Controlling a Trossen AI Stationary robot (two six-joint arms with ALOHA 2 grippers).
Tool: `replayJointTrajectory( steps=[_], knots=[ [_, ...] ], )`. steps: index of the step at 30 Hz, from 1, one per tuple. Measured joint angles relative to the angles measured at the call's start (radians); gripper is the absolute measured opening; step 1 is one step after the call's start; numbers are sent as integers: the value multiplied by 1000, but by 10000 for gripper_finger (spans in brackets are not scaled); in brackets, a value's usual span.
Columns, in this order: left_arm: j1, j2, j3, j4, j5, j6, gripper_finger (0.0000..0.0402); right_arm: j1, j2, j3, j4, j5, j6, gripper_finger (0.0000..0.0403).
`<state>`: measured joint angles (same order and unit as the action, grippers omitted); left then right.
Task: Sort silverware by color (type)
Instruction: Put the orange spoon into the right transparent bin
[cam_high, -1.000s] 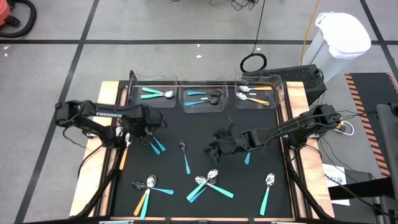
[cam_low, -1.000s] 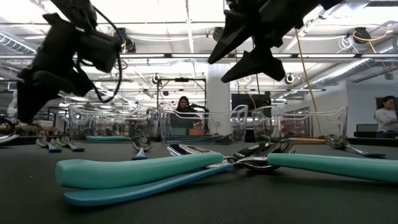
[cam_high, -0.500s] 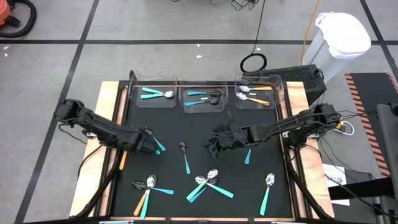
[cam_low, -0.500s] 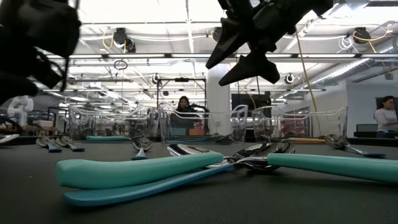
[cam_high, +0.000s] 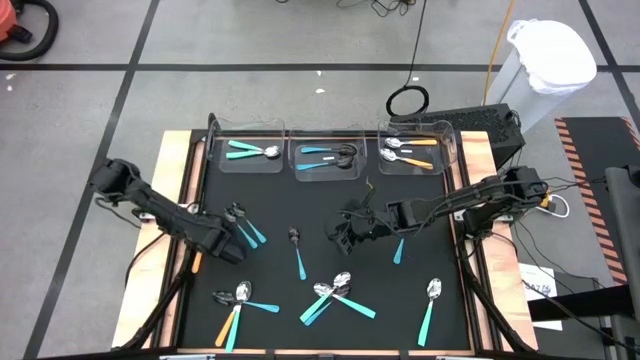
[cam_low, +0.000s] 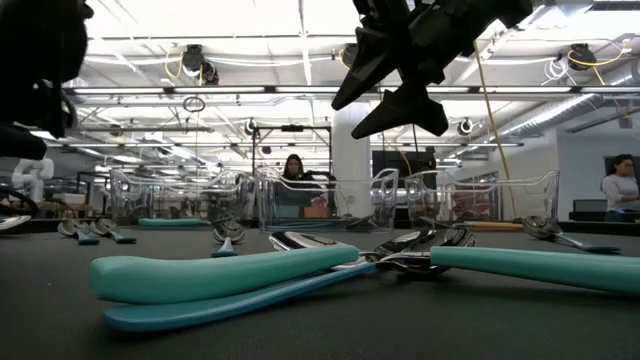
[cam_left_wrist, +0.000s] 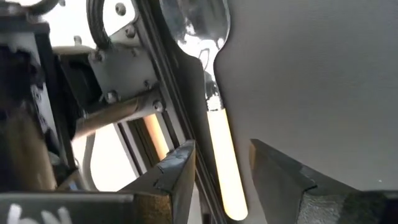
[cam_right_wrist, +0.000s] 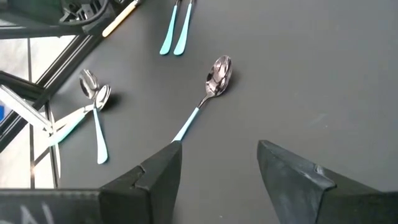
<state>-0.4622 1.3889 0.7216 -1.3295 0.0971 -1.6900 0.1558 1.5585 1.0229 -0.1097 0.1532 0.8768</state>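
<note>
The left end effector (cam_high: 222, 247) is lowered at the desk's left edge, fingers parted and empty, straddling an orange-handled spoon (cam_left_wrist: 225, 180) (bowl pointing away, handle running back between the fingers). The right end effector (cam_high: 343, 233), released, is held mid-desk above a blue-handled spoon (cam_right_wrist: 205, 104). From above, the orange spoon is largely hidden.

The left arm (cam_high: 190, 228) hides most of an orange spoon (cam_high: 197, 258) at the counter's left edge; the left wrist view cuts off its bowl (cam_left_wrist: 196, 22).
</note>
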Motion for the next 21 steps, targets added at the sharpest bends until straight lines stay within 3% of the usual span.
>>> replayJointTrajectory(
  steps=[11,17,21],
  knots=[
    [-146,169,0,14,-48,-162,62,-4,0,0,0,0,-7,205],
    [-149,250,-8,132,-45,-160,54,-30,0,0,0,-44,-40,205],
    [-149,284,-9,122,-26,-96,58,-48,0,0,-3,-79,-56,205]
  ],
)
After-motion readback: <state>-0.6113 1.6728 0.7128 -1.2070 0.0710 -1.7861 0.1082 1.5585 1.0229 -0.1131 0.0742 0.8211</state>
